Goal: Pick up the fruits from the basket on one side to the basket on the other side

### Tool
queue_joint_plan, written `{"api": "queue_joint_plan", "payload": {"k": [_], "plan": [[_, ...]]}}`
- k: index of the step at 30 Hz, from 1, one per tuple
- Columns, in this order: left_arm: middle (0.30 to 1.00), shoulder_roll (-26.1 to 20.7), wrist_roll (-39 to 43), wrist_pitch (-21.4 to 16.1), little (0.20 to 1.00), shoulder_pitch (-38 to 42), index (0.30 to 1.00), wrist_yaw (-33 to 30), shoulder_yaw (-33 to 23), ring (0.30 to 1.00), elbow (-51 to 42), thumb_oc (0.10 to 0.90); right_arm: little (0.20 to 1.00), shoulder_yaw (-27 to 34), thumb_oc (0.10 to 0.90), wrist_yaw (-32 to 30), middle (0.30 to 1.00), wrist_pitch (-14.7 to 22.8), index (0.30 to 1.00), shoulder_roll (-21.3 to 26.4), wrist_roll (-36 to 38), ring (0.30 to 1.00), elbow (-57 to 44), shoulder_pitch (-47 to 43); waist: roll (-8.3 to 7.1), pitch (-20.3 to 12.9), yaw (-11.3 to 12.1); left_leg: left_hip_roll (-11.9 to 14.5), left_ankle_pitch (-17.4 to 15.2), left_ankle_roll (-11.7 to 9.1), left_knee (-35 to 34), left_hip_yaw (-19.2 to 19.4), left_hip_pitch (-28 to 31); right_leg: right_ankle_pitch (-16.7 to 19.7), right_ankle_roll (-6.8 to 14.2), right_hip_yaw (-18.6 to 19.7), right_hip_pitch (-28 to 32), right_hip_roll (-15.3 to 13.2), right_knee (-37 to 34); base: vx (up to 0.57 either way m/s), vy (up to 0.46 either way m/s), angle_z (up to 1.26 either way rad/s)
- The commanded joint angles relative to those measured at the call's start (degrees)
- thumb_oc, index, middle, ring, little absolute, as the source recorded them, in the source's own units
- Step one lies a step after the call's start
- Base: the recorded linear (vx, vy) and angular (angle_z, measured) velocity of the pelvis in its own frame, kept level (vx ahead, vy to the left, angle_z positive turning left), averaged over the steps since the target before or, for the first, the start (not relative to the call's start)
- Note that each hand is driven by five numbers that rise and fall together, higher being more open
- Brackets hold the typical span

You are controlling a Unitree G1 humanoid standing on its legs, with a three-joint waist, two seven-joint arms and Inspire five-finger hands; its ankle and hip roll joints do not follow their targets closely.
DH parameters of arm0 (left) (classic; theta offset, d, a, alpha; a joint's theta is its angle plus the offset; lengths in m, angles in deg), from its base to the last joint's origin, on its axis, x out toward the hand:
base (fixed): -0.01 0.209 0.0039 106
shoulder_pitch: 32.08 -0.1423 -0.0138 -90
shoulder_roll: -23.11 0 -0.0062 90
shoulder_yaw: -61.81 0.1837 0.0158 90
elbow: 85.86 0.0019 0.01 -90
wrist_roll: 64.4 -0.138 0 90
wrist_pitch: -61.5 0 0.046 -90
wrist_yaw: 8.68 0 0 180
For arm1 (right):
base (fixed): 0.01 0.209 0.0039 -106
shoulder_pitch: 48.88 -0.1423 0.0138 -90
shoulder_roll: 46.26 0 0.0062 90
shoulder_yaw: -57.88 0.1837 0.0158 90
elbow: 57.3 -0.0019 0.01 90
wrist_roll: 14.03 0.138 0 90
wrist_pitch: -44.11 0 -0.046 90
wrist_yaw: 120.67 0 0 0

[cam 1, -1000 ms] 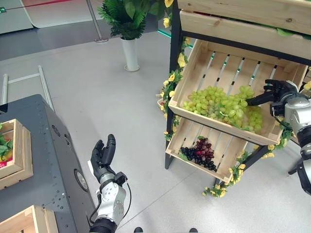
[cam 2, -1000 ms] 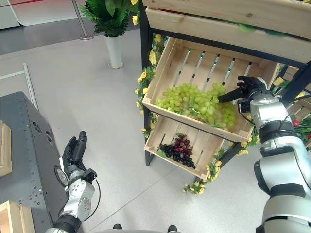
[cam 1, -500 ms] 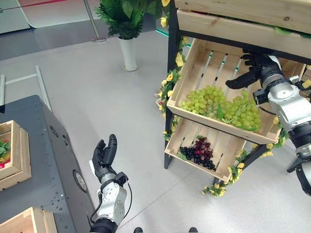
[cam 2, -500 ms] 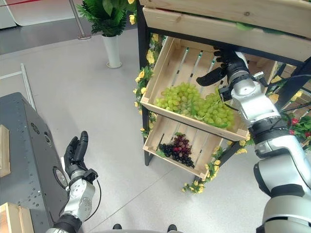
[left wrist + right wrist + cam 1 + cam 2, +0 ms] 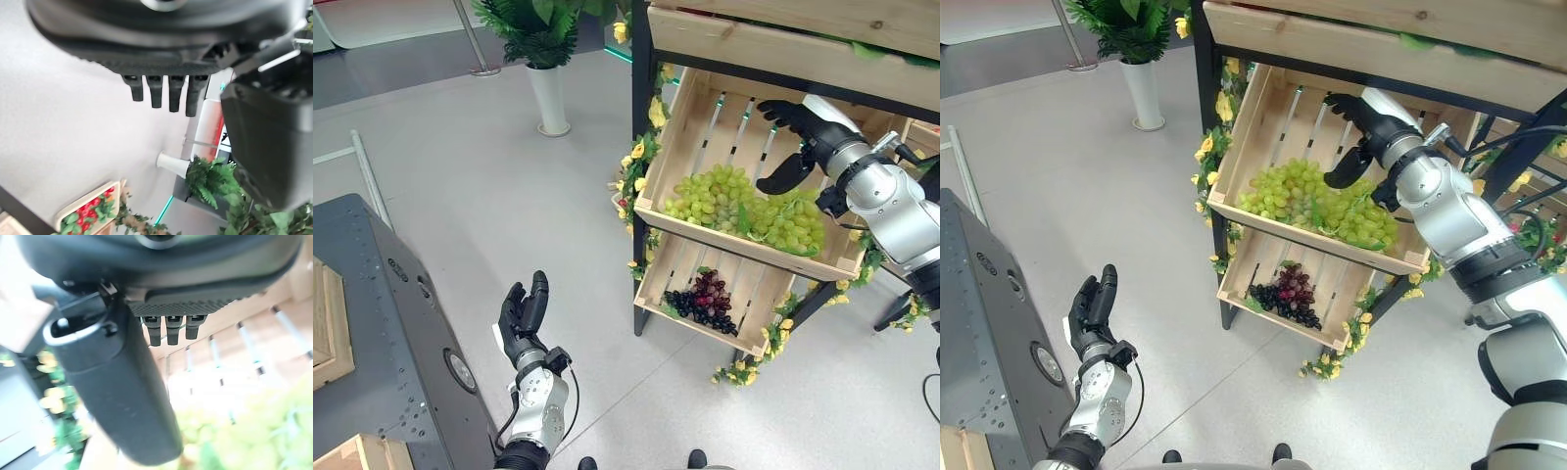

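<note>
Rack [image 5: 644, 196] at 2 o'clock, crates tilted forward so fruit slides to the front lip. Top crate [image 5: 690, 137]: green grapes [image 5: 744, 206] piled low. Lower crate [image 5: 658, 279]: dark grapes [image 5: 705, 302]. Right hand [image 5: 800, 137] hovers above the green bunch, fingers spread wide, holding nothing — drawing back from the grapes. Left hand [image 5: 524, 318] idle at 7 o'clock, fingers straight. Destination basket hard to identify — wooden box [image 5: 328, 328] at 9 o'clock is cut off.

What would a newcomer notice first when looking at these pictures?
First, the heap of green grapes in the tilted upper wooden crate of the flower-trimmed stand, with the right hand open just above it. Below, dark grapes lie in the lower crate. The left hand is held open over the grey floor, holding nothing.
</note>
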Motion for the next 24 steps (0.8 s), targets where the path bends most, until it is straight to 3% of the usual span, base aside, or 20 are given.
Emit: {"api": "queue_joint_plan", "payload": {"k": [1,6,14,18,19,20,24], "plan": [[0.900,-3.2,-4.8,-3.0,0.900,6.4,0.900,0.0,1.4,0.900,-2.9,0.800,0.900,6.2,0.800,-5.7,0.900,7.7,0.900,-0.6,5.0,0.900,-3.7,-2.7,-2.94,-4.3,1.0,-1.5,-5.5,0.0,0.1,-2.0,2.4,-1.5,-0.9,-2.2,3.3,-0.9,0.2,0.00,0.000,0.00],[0.900,-2.3,-6.6,-1.2,0.900,6.9,0.900,-1.0,2.2,0.900,-1.9,0.800,0.900,13.5,0.800,-8.8,0.900,13.5,0.900,-8.5,0.8,0.900,-11.3,9.6,-2.22,-3.6,0.5,-1.6,-5.8,0.3,0.1,-1.9,2.4,-1.4,-0.8,-1.8,3.1,-1.2,0.2,0.00,0.000,0.00],[0.900,-0.5,-7.2,-1.4,0.900,7.2,0.900,-3.0,2.9,0.900,1.9,0.800,0.900,15.7,0.800,-8.6,0.900,18.7,0.900,-16.1,-5.2,0.900,-21.2,22.8,-1.37,-2.5,-1.3,-1.5,-6.3,0.8,0.3,-1.0,2.3,-1.2,-0.3,-0.3,2.2,-1.3,0.2,0.00,0.000,-0.01],[0.900,0.1,-7.3,-2.3,0.900,6.6,0.900,-3.6,3.3,0.900,2.1,0.800,0.900,16.3,0.800,-8.8,0.900,25.8,0.900,-19.2,-3.9,0.900,-24.2,27.8,-0.78,-1.7,-2.0,-1.6,-6.6,1.1,0.3,-0.6,2.6,-1.2,-0.2,0.2,2.2,-1.3,0.2,-0.01,0.007,-0.07],[0.900,0.1,-7.3,-2.3,0.900,6.6,0.900,-3.6,3.3,0.900,2.1,0.800,0.900,16.4,0.800,-8.7,0.900,25.8,0.900,-19.2,-3.9,0.900,-24.3,27.9,-0.79,-1.7,-1.9,-1.6,-6.6,1.1,0.3,-0.6,2.6,-1.2,-0.2,0.2,2.2,-1.3,0.2,0.01,0.012,-0.08],[0.900,0.3,-7.2,-2.6,0.900,6.2,0.900,-3.3,3.5,0.900,1.8,0.800,0.900,16.5,0.800,-8.3,0.900,28.7,0.900,-20.4,-4.1,0.900,-25.5,29.5,-0.56,-1.6,-2.0,-1.6,-6.7,1.1,0.3,-0.6,2.6,-1.3,-0.2,0.2,2.3,-1.3,0.2,0.01,0.008,-0.07],[0.900,0.7,-7.9,-3.3,0.900,5.0,0.900,-1.6,4.2,0.900,1.8,0.800,0.900,16.2,0.800,-8.4,0.900,34.5,0.900,-21.3,-7.9,0.900,-28.8,33.1,-0.15,-1.5,-2.2,-1.7,-6.9,1.3,0.4,-0.6,2.6,-1.4,0.0,0.2,2.2,-1.5,0.2,0.00,0.002,-0.01]]}}
